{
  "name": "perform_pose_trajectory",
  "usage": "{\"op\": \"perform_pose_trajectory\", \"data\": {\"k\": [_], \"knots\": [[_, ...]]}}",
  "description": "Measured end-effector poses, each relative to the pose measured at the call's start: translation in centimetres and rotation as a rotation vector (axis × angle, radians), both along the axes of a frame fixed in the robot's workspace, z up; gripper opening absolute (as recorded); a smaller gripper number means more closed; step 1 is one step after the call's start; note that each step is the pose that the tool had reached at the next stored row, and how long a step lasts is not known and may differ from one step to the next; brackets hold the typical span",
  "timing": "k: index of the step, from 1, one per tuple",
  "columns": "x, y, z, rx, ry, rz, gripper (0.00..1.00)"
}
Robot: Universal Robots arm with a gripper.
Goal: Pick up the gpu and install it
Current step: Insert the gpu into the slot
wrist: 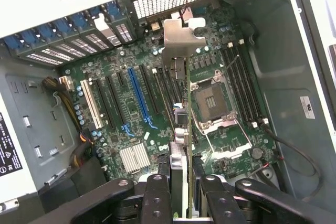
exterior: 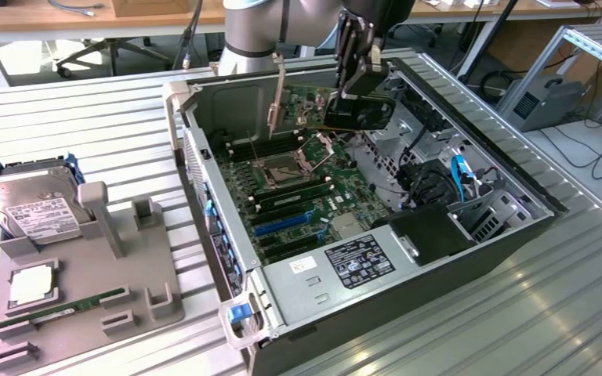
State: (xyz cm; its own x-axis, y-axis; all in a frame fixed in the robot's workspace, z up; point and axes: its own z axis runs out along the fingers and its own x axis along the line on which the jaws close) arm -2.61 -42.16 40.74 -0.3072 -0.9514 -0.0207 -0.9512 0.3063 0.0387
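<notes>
On the exterior view's left, you have a ribbed, slatted metal surface (exterior: 92, 117) carrying a matte grey moulded fixture tray (exterior: 84, 270). A boxy silver hard drive (exterior: 31, 210) with a white label stands tilted at the tray's far end. Nearer the camera, a square silver processor (exterior: 31, 283) and a slim green RAM stick (exterior: 66, 307) lie flat in their recesses.

Just to the right of the tray, the open computer case (exterior: 228, 102) lies on its side, its grey sheet-metal walls framing a green motherboard (exterior: 328, 184). On the board you can see the square CPU socket (exterior: 278, 168) with its metal frame, long black slots and one blue slot (exterior: 283, 225). The boxy power supply (exterior: 353, 262), with a black and white label, fills the near end of the case.

Above the far end of the case, your end effector (exterior: 360, 92) holds the gpu (exterior: 356, 111) on edge in the air. The gpu is a thin dark card, and its flat silvery-beige bracket (exterior: 278, 98) points toward the exterior view's left.

In the wrist view, the end effector (wrist: 185, 195) is partly closed, its black fingers (wrist: 157, 198) pinching the gpu (wrist: 187, 119) from both sides. You see the card edge-on, a narrow line ending in the notched metal bracket (wrist: 178, 45). It hangs over the motherboard (wrist: 121, 145), between the rows of slots and the CPU socket (wrist: 212, 100).
</notes>
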Motion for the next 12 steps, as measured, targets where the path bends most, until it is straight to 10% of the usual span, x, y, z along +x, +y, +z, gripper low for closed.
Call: {"op": "perform_pose_trajectory", "data": {"k": [12], "knots": [[0.0, 0.0, 0.0, -0.0001, 0.0, 0.025, 0.27]]}}
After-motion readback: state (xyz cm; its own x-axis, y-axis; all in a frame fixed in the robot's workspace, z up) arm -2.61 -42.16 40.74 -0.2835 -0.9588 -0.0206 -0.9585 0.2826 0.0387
